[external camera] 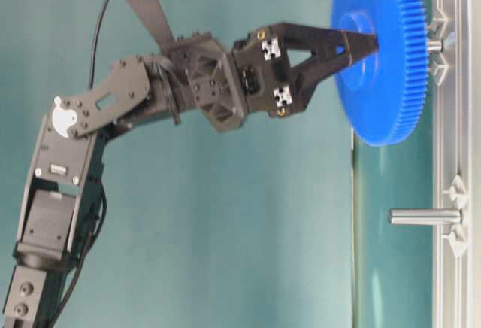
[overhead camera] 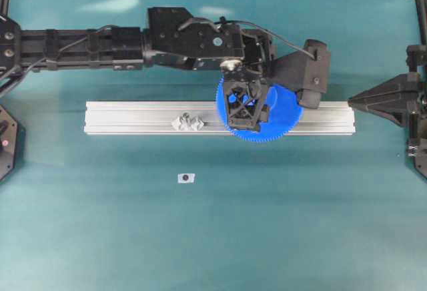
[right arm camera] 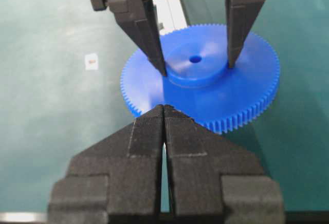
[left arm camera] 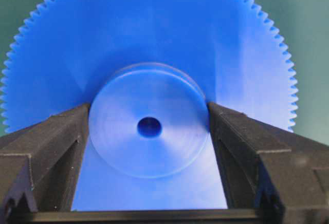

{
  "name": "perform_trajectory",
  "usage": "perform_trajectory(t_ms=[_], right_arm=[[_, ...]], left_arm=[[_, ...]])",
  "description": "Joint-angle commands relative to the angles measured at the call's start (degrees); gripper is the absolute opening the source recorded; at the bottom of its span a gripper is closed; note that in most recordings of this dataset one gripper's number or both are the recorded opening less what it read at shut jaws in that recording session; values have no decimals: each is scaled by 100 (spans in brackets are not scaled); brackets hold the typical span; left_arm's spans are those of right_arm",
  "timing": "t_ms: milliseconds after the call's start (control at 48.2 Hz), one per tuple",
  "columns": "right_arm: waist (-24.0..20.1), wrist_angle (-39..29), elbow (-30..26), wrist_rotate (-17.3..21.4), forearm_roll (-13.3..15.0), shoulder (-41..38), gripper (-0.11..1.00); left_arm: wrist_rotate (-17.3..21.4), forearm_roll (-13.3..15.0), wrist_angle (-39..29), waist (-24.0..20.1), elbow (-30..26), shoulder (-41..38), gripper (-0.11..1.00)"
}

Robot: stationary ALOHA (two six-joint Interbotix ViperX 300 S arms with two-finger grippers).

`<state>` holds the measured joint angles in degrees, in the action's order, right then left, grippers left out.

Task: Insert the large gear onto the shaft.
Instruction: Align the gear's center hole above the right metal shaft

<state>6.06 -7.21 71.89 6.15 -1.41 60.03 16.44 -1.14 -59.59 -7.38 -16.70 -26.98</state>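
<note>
My left gripper (overhead camera: 247, 123) reaches across the middle and is shut on the raised hub of the large gear (overhead camera: 283, 121), a toothed blue disc. In the left wrist view the fingers (left arm camera: 61, 147) press both sides of the hub, around its centre hole. Seen from table level, the large gear (external camera: 383, 95) hangs just off the rail in the left gripper (external camera: 361, 46). The shaft (overhead camera: 188, 121) stands on the rail, behind the gear, between two clear diamond pieces; the long pale shaft (external camera: 421, 217) left of the gear is another one. My right gripper (right arm camera: 163, 108) is shut and empty, close to the large gear (right arm camera: 241, 95).
The aluminium rail (overhead camera: 133, 114) lies across the middle of the teal table. The shaft pokes out between the gear's back and the rail. A small white tag (overhead camera: 186, 177) lies in front of the rail. The right gripper (overhead camera: 351, 103) rests at the rail's right end.
</note>
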Motion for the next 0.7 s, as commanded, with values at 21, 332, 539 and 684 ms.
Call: perform_trajectory(t_ms=[21, 332, 539, 684], right_arm=[[9, 18, -53, 53, 0, -26, 2], [18, 18, -53, 53, 0, -26, 2], [18, 18, -44, 53, 0, -18, 2], [18, 18, -53, 53, 0, -26, 2]], left_arm=[[44, -18, 18, -62, -35, 229, 76], [53, -18, -9, -35, -466, -53, 76], [53, -18, -167, -35, -519, -70, 76], [44, -18, -176, -35, -519, -79, 76]])
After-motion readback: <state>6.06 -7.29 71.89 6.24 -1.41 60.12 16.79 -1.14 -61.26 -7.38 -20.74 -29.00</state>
